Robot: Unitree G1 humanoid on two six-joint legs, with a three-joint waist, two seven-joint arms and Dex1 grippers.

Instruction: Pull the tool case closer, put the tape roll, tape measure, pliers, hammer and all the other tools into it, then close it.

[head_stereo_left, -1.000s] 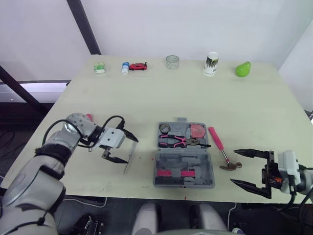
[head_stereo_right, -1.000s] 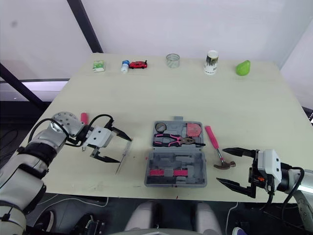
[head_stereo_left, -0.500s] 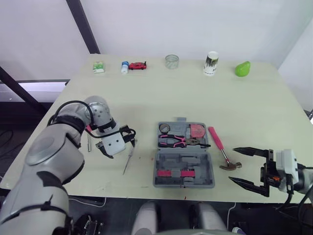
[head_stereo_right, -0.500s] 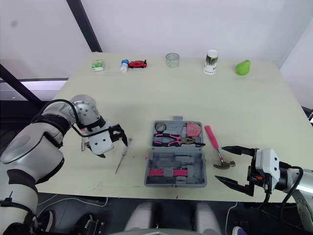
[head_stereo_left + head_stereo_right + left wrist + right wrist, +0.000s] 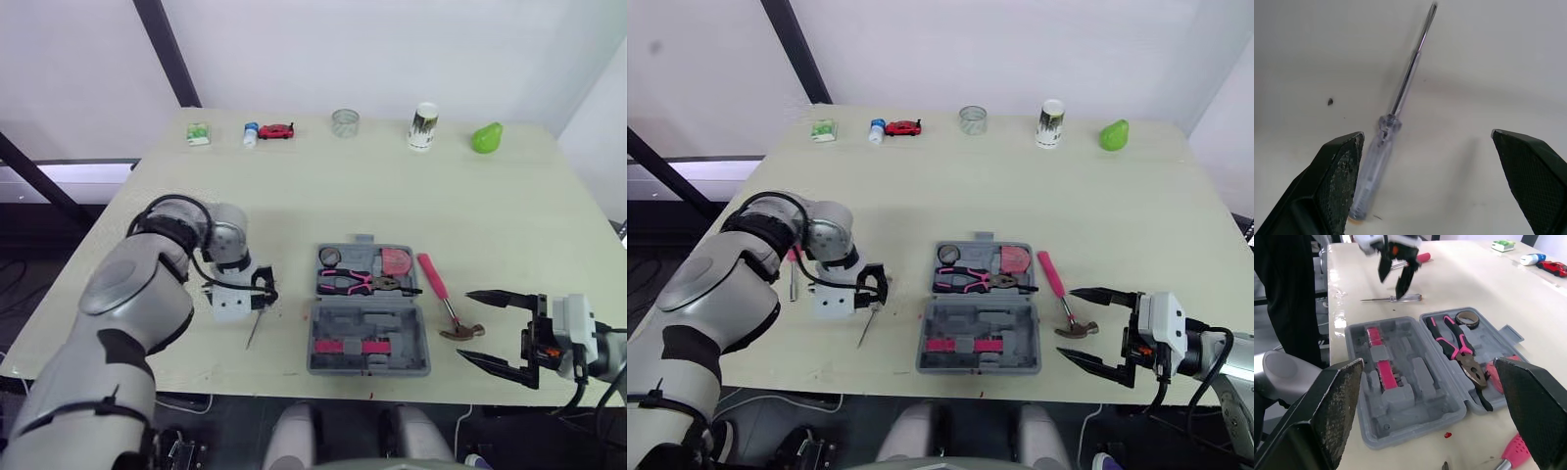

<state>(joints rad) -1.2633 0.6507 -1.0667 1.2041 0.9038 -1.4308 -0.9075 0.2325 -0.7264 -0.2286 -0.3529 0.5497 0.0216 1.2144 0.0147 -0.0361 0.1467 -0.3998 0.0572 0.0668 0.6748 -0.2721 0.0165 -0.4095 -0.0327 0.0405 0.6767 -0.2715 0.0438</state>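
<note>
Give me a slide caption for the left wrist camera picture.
Open left gripper hovering above a clear-handled screwdriver lying on the table.

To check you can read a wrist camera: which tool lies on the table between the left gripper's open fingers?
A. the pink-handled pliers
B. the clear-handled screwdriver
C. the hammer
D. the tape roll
B: the left wrist view shows the clear-handled screwdriver lying flat on the table, between the spread fingers of the left gripper.
</note>
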